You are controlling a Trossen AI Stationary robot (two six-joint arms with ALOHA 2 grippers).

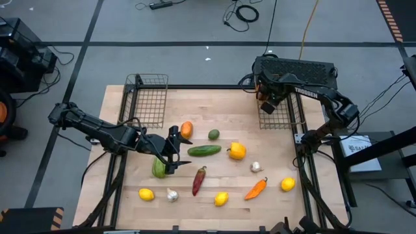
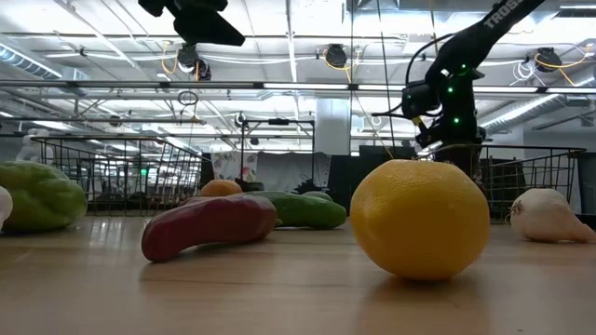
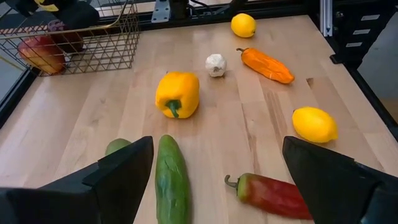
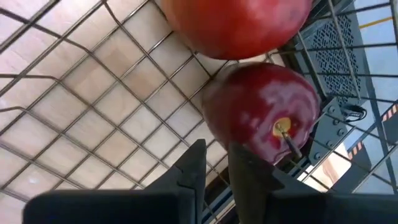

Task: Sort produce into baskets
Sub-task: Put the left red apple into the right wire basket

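Produce lies scattered over the pale wooden surface, with two dark wire-mesh baskets at its far edge: the left wire basket and the right wire basket. Seen from above, an orange round fruit, a small green avocado, a long green cucumber and a yellow bell pepper sit near the middle. A white garlic bulb lies just to the right of the pepper. Along the near edge lie a yellow lemon, a second white garlic bulb, a dark red chilli, another yellow lemon, an orange long pepper and a third yellow lemon.

The left tool hangs over the surface beside a pale green squash, its fingers spread wide and grasping nothing; its wrist view looks past them at the cucumber and the chilli.

The right tool is down over the right wire basket, its fingers drawn nearly together with only something thin between them. Just beyond them, inside the basket, lie a dark red apple with its stem showing and a second, lighter red apple, touching each other on the mesh floor.
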